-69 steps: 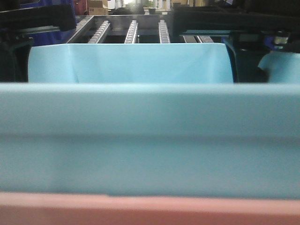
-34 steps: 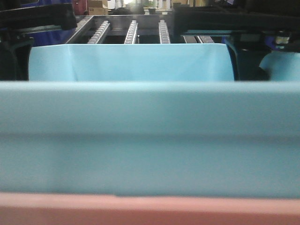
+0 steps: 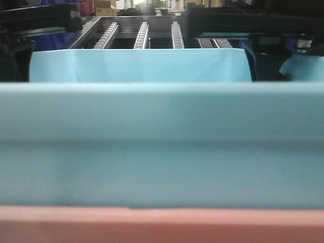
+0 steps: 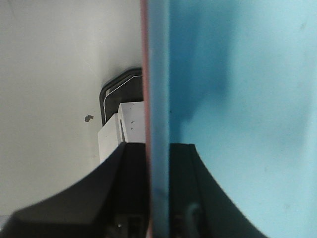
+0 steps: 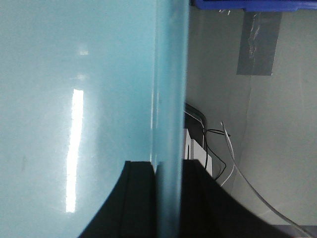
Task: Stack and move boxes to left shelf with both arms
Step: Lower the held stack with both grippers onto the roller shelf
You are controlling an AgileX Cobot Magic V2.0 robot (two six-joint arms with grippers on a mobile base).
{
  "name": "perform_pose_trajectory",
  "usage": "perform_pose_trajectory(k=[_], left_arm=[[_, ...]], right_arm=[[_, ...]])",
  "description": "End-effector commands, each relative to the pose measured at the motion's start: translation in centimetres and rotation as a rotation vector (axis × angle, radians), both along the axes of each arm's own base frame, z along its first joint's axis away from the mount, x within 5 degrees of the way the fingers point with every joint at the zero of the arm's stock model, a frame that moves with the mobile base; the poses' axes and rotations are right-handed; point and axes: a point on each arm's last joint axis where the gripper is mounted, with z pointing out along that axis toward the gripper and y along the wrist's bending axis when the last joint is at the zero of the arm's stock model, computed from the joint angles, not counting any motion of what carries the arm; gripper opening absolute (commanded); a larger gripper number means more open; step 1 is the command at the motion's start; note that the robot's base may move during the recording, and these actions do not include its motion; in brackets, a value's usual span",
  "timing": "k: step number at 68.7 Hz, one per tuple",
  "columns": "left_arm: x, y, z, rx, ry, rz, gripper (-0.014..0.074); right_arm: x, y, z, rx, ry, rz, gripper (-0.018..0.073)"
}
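Between the two grippers: stacked tubs, shelf dead ahead

Left gripper (image 4: 157, 198) is clamped over the left side wall, pink tub (image 4: 144, 74) rim and blue tub (image 4: 237, 99) wall pinched together; right gripper (image 5: 166, 198) likewise grips the opposite blue rim. From the front view the nested pair spans crosswise, long axis left-to-right, with the roller shelf (image 3: 142, 35) straight beyond the far wall; both arms look equally placed.
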Motion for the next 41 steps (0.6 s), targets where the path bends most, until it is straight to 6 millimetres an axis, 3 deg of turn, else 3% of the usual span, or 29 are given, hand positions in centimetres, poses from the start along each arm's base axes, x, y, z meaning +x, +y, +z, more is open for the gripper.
perform_pose_trajectory(k=[1,11,23,31,41], left_arm=[[-1.0,0.6,1.8,0.009,0.018,-0.014,-0.0010],[-0.3,0.3,2.7,-0.031,-0.063,-0.031,-0.0010],[1.3,-0.2,5.9,-0.081,-0.253,-0.035,-0.0010],[3.2,-0.4,7.8,-0.089,-0.388,-0.027,-0.0010],[6.5,-0.7,8.6,-0.104,-0.479,-0.014,-0.0010]], right_arm=[[0.3,-0.5,1.9,0.024,-0.103,0.013,0.0057],[0.9,-0.4,2.7,0.046,-0.163,0.030,0.0057],[3.2,-1.0,5.3,0.081,-0.303,0.020,0.0057],[5.6,-1.5,6.7,0.080,-0.373,0.027,0.0057],[8.4,-1.6,7.9,0.070,-0.428,0.033,0.0057]])
